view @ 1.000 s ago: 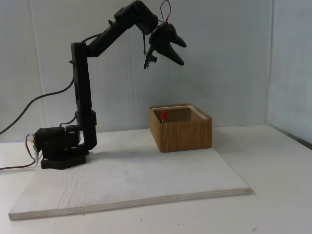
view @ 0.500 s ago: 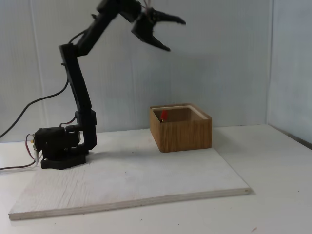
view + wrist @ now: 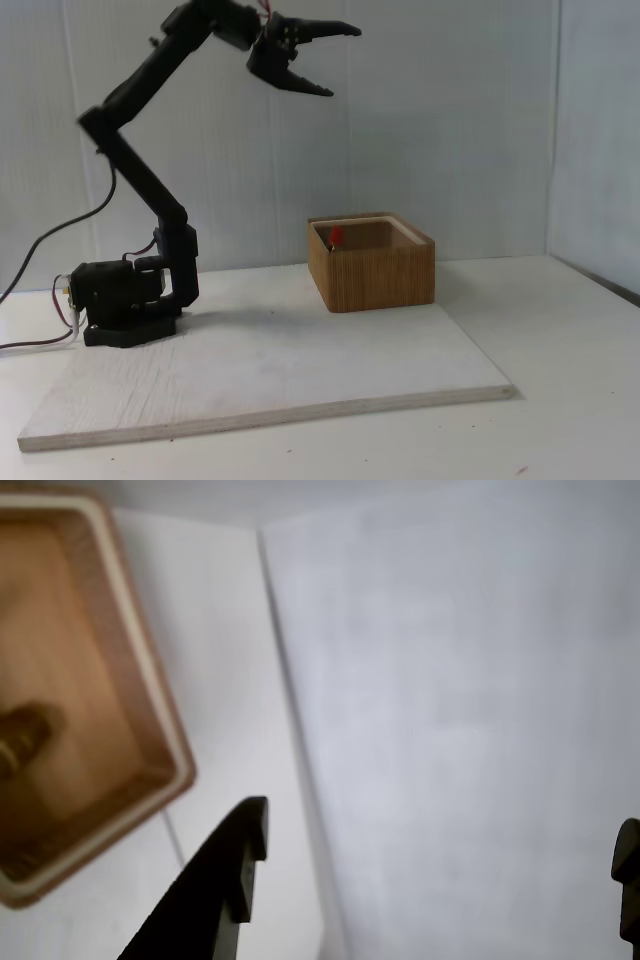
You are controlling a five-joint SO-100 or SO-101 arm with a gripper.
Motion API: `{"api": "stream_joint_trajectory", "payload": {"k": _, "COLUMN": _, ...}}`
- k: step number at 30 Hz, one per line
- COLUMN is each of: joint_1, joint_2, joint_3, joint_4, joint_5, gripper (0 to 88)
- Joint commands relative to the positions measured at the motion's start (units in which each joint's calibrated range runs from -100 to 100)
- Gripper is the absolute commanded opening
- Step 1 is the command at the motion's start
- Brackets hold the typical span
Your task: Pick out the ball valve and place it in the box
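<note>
Folding back over its base, the arm has carried the gripper [image 3: 343, 60] up and away to the left in the fixed view, its jaws spread wide and empty. Well below it and to the right stands the box [image 3: 380, 270], with the ball valve [image 3: 22, 735] lying inside, its red handle [image 3: 336, 236] showing above the rim.

Your arm [image 3: 140, 180] is matte black throughout, built of boxy segments on a blocky base [image 3: 120, 305]. Black and red cables trail from it. Your claw [image 3: 345, 60] has tapered, pointed fingers.
</note>
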State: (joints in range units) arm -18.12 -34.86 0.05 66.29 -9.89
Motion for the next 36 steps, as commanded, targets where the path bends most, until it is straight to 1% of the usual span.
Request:
{"api": "stream_joint_trajectory", "payload": {"k": 1, "joint_1": 0.4, "joint_2": -13.5, "joint_3": 19.6, "joint_4": -13.0, "joint_5": 0.1, "gripper": 36.2}}
{"api": "stream_joint_trajectory", "payload": {"k": 4, "joint_1": 0.3, "joint_2": -23.4, "joint_3": 34.1, "joint_4": -20.4, "joint_5": 0.0, "gripper": 36.2}}
{"api": "stream_joint_trajectory", "payload": {"k": 8, "joint_1": 0.5, "joint_2": -36.0, "joint_3": 48.7, "joint_4": -25.2, "joint_5": 0.1, "gripper": 36.2}}
{"api": "stream_joint_trajectory", "payload": {"k": 18, "joint_1": 6.1, "joint_2": -58.4, "joint_3": 73.7, "joint_4": -27.5, "joint_5": 0.3, "gripper": 36.2}}
{"api": "stream_joint_trajectory", "payload": {"k": 21, "joint_1": 7.1, "joint_2": -64.0, "joint_3": 80.3, "joint_4": -27.1, "joint_5": 3.4, "gripper": 36.2}}
{"api": "stream_joint_trajectory", "payload": {"k": 24, "joint_1": 7.6, "joint_2": -64.0, "joint_3": 83.1, "joint_4": -26.9, "joint_5": 5.3, "gripper": 36.2}}
{"api": "stream_joint_trajectory", "payload": {"k": 30, "joint_1": 9.5, "joint_2": -63.9, "joint_3": 89.2, "joint_4": -26.8, "joint_5": 5.6, "gripper": 36.2}}
{"api": "stream_joint_trajectory", "payload": {"k": 34, "joint_1": 9.6, "joint_2": -63.9, "joint_3": 95.3, "joint_4": -27.4, "joint_5": 9.2, "gripper": 36.2}}
{"api": "stream_joint_trajectory", "payload": {"k": 36, "joint_1": 9.6, "joint_2": -63.9, "joint_3": 97.5, "joint_4": -27.4, "joint_5": 10.1, "gripper": 36.2}}
